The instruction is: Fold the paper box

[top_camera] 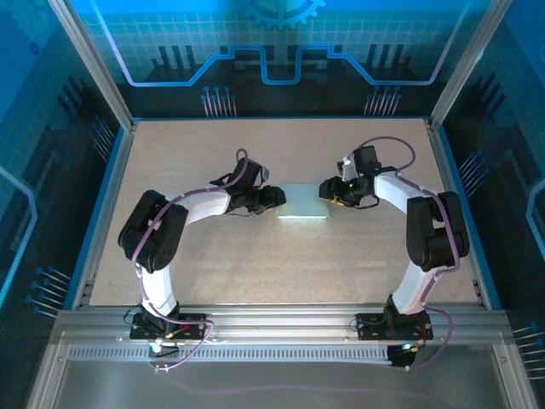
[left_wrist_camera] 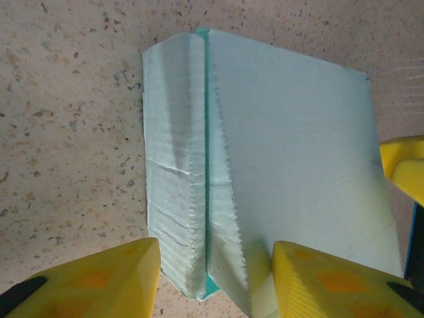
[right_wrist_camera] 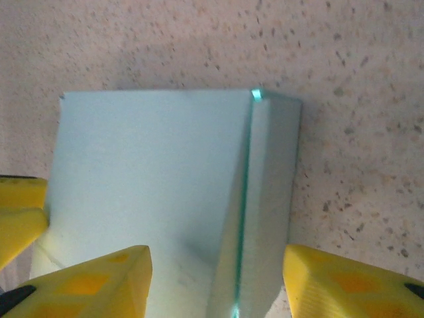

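At mid-surface: the paper box (top_camera: 304,204) lies pale blue-white on the speckled surface (top_camera: 213,264), between the two arms and well apart from the side rails.

Box shape: from the left wrist, the paper box (left_wrist_camera: 291,152) shows a broad flat panel and a narrow strip beside it, meeting at a long crease with a teal line. The strip is wrinkled and its cut edge looks toothed.

Left fingers: the yellow left fingers (left_wrist_camera: 99,278) stand part-way apart, astride the near end of the box. One is outside the narrow strip, the other over the broad panel. Whether either presses the card cannot be told.

Right fingers: the right fingers (right_wrist_camera: 86,281) also stand apart around the opposite end of the paper box (right_wrist_camera: 152,172). One is over the broad panel, the other just beside the narrow strip above bare surface. No grip is seen.

From above: the left fingers (top_camera: 274,198) sit at the box's left end and the right fingers (top_camera: 328,189) at its right end, both wrists low.

Surround: a metal frame rail (top_camera: 281,319) runs along the near edge by the arm bases.
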